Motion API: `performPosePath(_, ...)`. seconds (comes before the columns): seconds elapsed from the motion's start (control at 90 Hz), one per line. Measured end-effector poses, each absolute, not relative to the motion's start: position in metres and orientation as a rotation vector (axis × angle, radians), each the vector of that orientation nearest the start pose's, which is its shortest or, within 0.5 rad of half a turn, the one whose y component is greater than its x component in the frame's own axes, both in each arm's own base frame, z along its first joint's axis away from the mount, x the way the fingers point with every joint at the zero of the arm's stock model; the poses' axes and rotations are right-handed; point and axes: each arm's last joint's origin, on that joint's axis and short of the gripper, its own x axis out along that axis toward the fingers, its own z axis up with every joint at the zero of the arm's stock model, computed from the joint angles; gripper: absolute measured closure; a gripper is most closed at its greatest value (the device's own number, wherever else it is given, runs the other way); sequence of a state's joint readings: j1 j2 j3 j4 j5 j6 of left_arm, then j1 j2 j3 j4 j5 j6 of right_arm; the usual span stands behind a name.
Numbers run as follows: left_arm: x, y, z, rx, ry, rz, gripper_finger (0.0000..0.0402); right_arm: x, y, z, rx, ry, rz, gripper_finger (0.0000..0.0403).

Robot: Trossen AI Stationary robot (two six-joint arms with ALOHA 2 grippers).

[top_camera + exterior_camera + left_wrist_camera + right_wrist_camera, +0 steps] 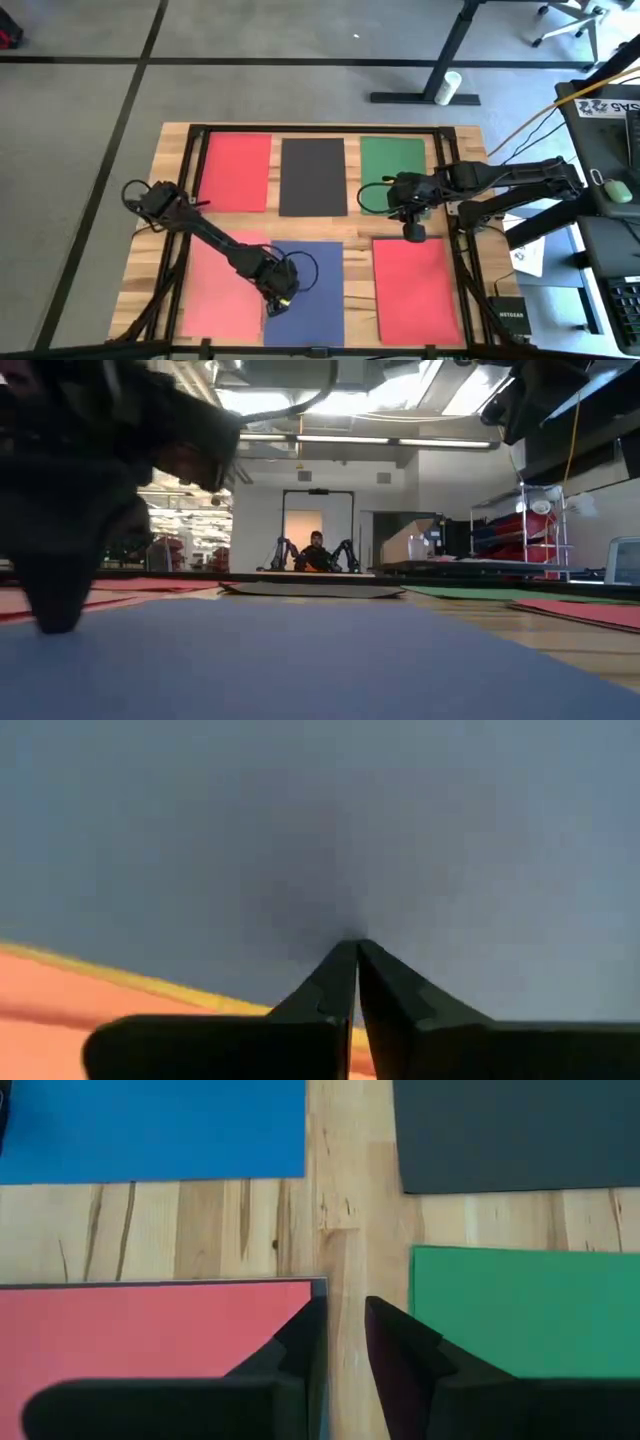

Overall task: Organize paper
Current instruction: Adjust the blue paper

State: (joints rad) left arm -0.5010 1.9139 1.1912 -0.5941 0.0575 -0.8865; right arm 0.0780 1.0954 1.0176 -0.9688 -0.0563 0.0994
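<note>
A wooden table point(470, 150) holds paper sheets: red point(237, 172), black point(313, 177) and green point(392, 158) along the far row; pink point(215, 285), blue point(315, 290) and red point(417, 290) near. The left gripper point(283, 295), fingers together, presses the blue sheet's left edge. The right gripper point(412, 232), narrowly parted and empty, hovers between green and near red. A black box point(505, 312) right reads NETGEAR.

Six sheets of paper point(313, 176) lie flat on the counter point(355, 260) in two rows of three, with a dark sheet under the near red one. The left gripper point(281, 296) rests on the middle sheet point(306, 282) of the near row. The right gripper point(412, 232) hangs between the two right-hand sheets.
</note>
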Motion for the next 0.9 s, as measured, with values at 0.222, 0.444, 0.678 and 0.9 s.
performPosePath(0.222,0.322,-0.155,0.14,-0.412,1.358,0.151,0.0401,0.196,0.017,0.295,0.078,1.053,0.07,0.0343)
performPosePath(0.444,0.331,-0.132,0.141,-0.401,1.336,0.2,0.0401,0.196,0.017,0.295,0.079,1.053,0.07,0.0343)
performPosePath(0.678,0.336,-0.111,0.162,-0.249,1.397,0.37,0.0402,0.196,0.017,0.295,0.08,1.053,0.069,0.0343)
performPosePath(0.9,0.327,-0.092,0.179,-0.132,1.495,0.568,0.0402,0.196,0.017,0.295,0.081,1.054,0.068,0.0343)
